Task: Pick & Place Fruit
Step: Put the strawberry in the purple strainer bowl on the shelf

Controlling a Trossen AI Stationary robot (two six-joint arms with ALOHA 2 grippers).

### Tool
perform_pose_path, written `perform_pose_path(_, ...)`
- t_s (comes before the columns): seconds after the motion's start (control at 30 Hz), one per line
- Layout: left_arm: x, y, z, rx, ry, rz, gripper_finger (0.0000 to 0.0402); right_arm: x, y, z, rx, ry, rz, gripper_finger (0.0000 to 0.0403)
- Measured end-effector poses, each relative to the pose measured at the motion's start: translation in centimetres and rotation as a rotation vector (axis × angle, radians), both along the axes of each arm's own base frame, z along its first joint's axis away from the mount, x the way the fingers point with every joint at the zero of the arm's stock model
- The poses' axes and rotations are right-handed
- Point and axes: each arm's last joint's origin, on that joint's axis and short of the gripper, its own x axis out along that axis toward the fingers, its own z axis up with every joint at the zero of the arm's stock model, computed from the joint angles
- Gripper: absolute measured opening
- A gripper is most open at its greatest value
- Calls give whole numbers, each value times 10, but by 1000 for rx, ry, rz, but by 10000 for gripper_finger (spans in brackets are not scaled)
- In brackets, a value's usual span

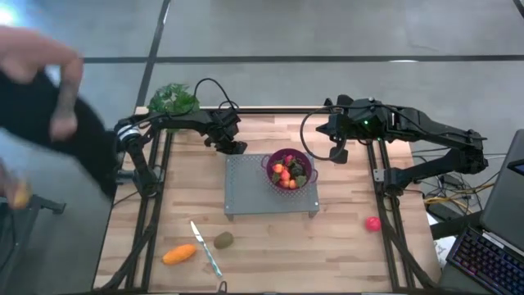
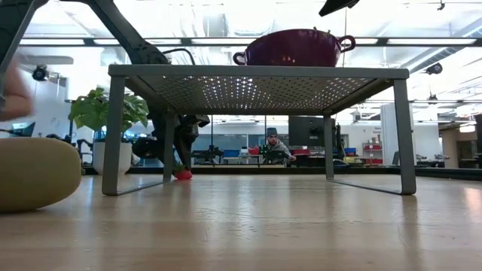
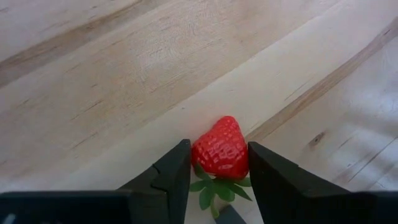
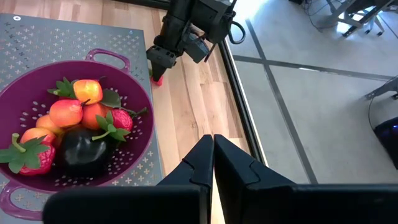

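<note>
Left gripper (image 3: 217, 171) closes on a strawberry (image 3: 221, 149) behind the rack (image 1: 246, 184); right gripper (image 4: 213, 163), shut and empty, hovers beside the colander (image 1: 288, 170). A glancing pinch could squirt the berry free.

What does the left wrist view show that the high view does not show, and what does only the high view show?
Only the left wrist view shows the strawberry on the table, with the left gripper jaws on either side of it. Only the high view shows the purple colander of fruit on the metal rack, the knife, the orange fruit, the brown-green fruit, the pink ball, the plant and the right gripper. Both show the wooden table.
</note>
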Motion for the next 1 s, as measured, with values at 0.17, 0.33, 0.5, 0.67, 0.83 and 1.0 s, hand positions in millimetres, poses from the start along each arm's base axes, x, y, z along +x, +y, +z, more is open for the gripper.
perform_pose_path(0.17,-2,3,2,0,5,3,150,0,0,0,0,0,0,8)
perform_pose_path(0.33,-2,14,14,12,4,7,151,0,0,0,1,0,-1,8)
perform_pose_path(0.5,-1,27,37,25,3,9,151,0,0,0,1,1,-1,8)
perform_pose_path(0.67,3,34,69,33,10,-5,151,-2,0,-3,6,40,0,8)
perform_pose_path(0.83,6,39,112,89,48,10,151,-5,1,-6,13,81,0,8)
perform_pose_path(1.0,15,34,158,167,15,3,151,-5,1,-6,9,85,4,8)
